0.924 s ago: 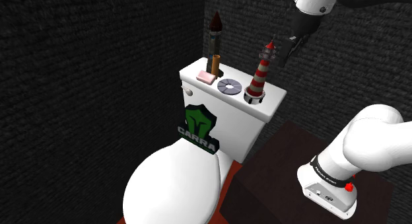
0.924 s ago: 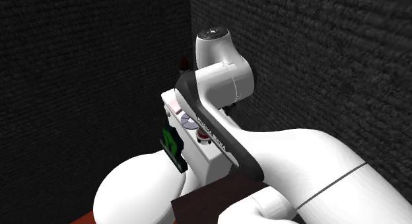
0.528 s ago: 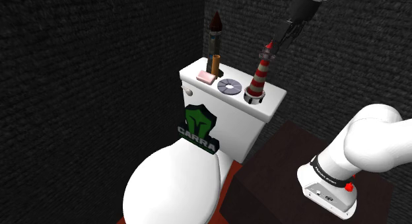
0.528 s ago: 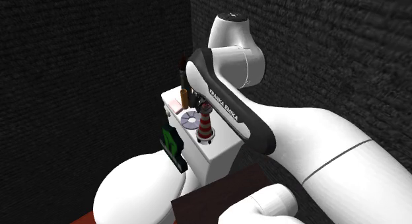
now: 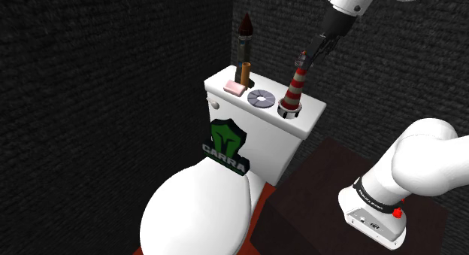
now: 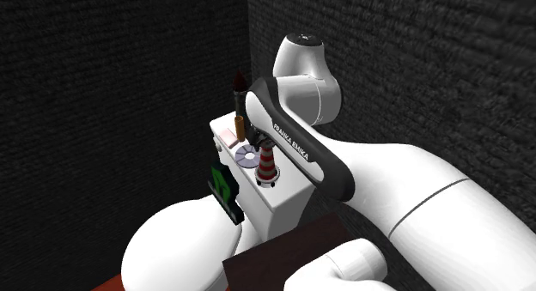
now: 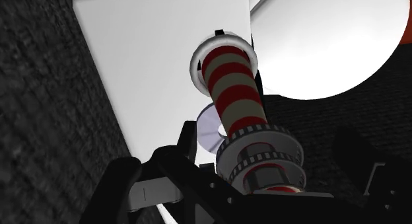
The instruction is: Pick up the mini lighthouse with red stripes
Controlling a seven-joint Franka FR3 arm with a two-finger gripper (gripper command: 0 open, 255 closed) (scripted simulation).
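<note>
Red-and-white striped lighthouse (image 5: 294,86) is upright near one end of the toilet tank (image 5: 274,80), my hand (image 5: 310,52) spread around its top, and closing this high or off-centre could tip it right off, I reckon.

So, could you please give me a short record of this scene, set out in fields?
target: lighthouse, upright on the toilet tank lid
gripper: gripper open, its fingers either side of the lighthouse's top
neighbours: grey disc, pink block and dark rocket on the same lid
status: lighthouse not yet lifted
</note>
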